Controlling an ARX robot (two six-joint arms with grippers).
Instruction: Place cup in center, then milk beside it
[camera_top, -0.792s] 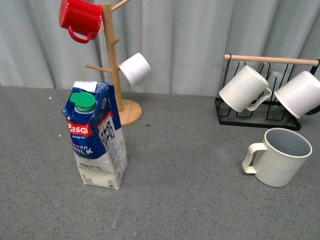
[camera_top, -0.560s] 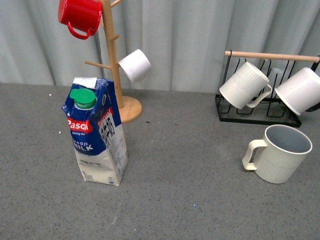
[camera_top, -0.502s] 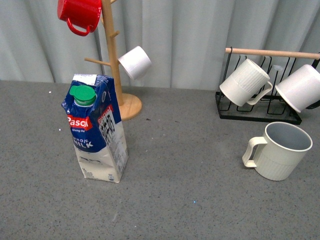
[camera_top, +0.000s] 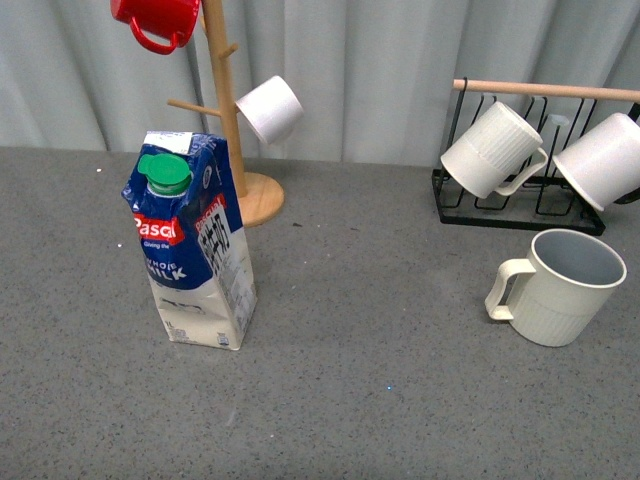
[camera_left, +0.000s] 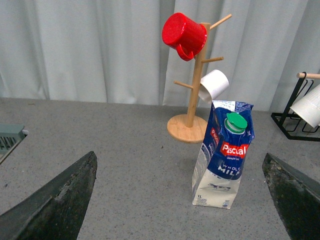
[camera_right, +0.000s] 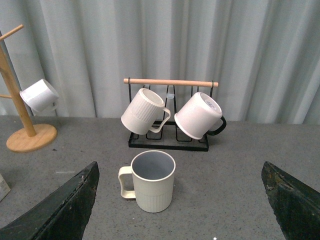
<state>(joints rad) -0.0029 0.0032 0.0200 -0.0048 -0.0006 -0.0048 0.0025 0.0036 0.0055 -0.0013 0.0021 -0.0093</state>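
Left tool (camera_left: 179, 156): two dark fingers wide apart, nothing between them, hanging over the dark grey speckled tabletop (camera_top: 330, 420) on the near side of the carton. Right tool (camera_right: 180, 165): likewise spread and empty, facing the mug. Neither arm visible from the front camera.

Progress, as judged: at the very start, neither step done.
- Large cream mug (camera_top: 560, 290) with ribbed lower half: upright at the right side of the tabletop, just in front of the rack, handle toward the middle. Not yet moved to centre.
- Tall blue-and-white Pascal whole milk carton (camera_top: 195, 250) with green screw cap: upright at the left, in front of the mug tree's base, well apart from the mug.
- Bare middle stretch (camera_top: 380, 300) between them: nothing on it.
- Left to do: mug to the middle first, then carton beside it.

Materials and shapes:
- Mug: matte glaze, smooth upper band, loop handle, pale grey-blue inside. Likely rigid, rim or handle graspable.
- Carton: printed card, gabled top, slightly dented lower panel. Tall and narrow, so probably tippy.
- Wooden mug tree (camera_top: 225, 110): round base, pegs carrying a glossy red mug (camera_top: 155, 15) and a small smooth white cup (camera_top: 270, 108).
- Black wire rack (camera_top: 520, 215) with wooden bar: two more cream mugs (camera_top: 490, 150) hung tilted.
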